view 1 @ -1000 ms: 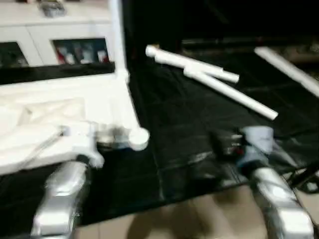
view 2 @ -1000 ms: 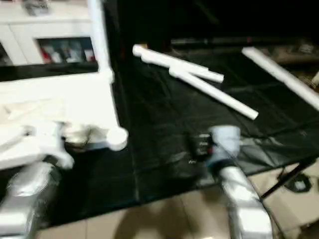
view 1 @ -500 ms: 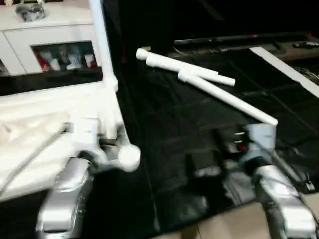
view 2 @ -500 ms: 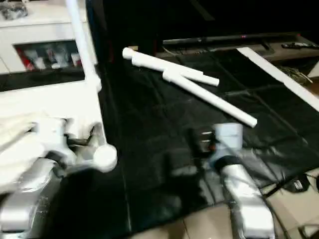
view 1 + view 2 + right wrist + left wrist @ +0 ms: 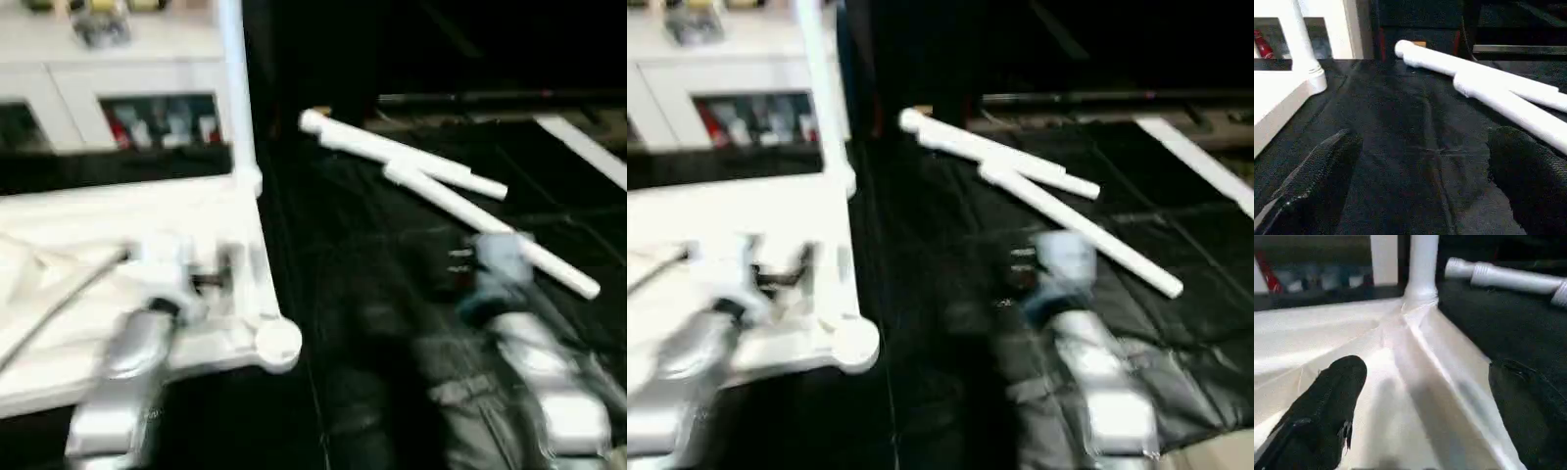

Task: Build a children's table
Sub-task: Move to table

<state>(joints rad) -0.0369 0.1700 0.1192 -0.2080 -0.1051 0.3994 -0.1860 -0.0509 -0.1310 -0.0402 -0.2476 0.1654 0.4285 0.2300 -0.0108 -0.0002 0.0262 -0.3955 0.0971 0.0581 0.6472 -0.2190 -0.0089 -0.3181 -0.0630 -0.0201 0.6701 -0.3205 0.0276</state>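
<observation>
The children's table top (image 5: 88, 211) lies upside down on the left, white and ribbed. One leg (image 5: 233, 88) stands upright in its far right corner. The near right corner socket (image 5: 277, 343) is bare. Two loose legs (image 5: 402, 157) (image 5: 549, 264) lie crossed on the black cloth, and a third (image 5: 588, 147) lies at the far right. My left gripper (image 5: 1425, 377) hangs open over the top's right edge, with the upright leg (image 5: 1421, 269) ahead of it. My right gripper (image 5: 1425, 147) is open above the cloth, just short of the crossed legs (image 5: 1498, 83). Neither gripper holds anything.
A white cabinet (image 5: 118, 69) with glass doors stands behind the table top. Black cloth (image 5: 372, 323) covers the work surface from the top's right edge out to the far right.
The camera has shifted and tilted. My left gripper now sits farther from the near corner socket, over the top's edge. My right gripper has come closer to the crossed legs. Both stay open.
</observation>
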